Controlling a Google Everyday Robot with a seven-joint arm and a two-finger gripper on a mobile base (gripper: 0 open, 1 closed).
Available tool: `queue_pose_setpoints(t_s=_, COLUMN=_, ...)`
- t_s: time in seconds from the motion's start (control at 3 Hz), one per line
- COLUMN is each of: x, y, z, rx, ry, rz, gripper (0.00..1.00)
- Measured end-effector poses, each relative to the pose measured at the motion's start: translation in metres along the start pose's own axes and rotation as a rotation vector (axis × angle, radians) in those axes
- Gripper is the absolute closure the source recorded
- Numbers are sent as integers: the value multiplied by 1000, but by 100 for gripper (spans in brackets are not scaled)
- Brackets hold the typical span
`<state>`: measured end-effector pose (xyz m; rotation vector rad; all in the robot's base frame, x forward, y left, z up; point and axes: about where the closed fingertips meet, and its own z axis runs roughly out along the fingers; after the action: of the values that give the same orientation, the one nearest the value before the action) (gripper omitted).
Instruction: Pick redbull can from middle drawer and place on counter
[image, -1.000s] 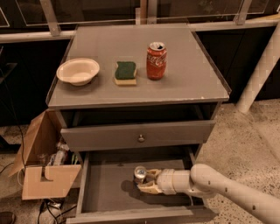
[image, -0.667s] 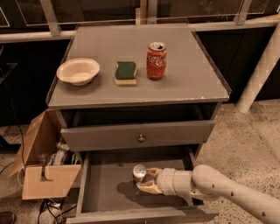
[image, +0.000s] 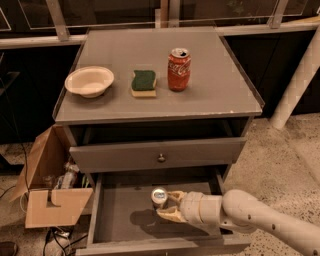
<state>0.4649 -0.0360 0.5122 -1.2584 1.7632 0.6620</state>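
Observation:
The redbull can (image: 159, 196) is held up off the floor of the open middle drawer (image: 117, 212); mostly its shiny silver top shows. My gripper (image: 167, 204) reaches in from the right, its tan fingers (image: 169, 215) closed around the can's body. The white arm (image: 250, 215) extends over the drawer's right side. The counter (image: 215, 87) is the grey cabinet top above.
On the counter stand a red Coca-Cola can (image: 178, 69), a green-and-yellow sponge (image: 144, 82) and a cream bowl (image: 89, 80). The upper drawer front with a round knob (image: 161, 158) overhangs the middle drawer. An open cardboard box (image: 47, 190) sits on the floor at left.
My gripper and the can have risen slightly inside the drawer. The items on the counter have not moved.

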Motion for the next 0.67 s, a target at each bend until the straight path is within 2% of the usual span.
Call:
queue_pose_setpoints(t_s=0.33, x=-1, y=-10, z=-14, rx=23, ry=27, rz=45, gripper=100)
queue_pose_setpoints(t_s=0.67, x=-15, y=-26, z=-49, rx=76, ry=51, rz=78, gripper=100)
